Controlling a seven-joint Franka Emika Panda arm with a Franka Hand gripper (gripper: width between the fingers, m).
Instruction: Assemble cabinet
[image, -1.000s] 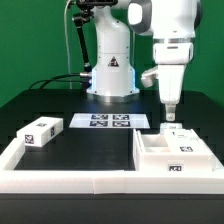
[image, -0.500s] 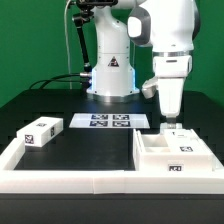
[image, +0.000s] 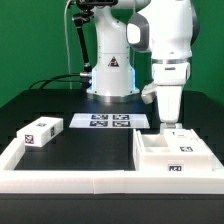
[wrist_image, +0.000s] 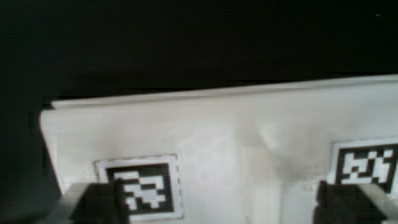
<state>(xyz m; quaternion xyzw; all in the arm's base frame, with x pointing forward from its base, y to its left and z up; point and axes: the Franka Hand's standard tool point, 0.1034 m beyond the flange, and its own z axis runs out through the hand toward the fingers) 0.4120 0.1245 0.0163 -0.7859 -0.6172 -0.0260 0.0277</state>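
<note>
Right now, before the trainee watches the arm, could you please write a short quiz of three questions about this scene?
1. True or false: the gripper hangs above the large hollow box.
2. Which thing lies farthest toward the exterior view's left? A) the small block B) the marker board C) the large hollow box
3. Fill in: in the wrist view the jaws stand ____ (open or shut).
Key: 1 true; 2 A; 3 open.
</note>
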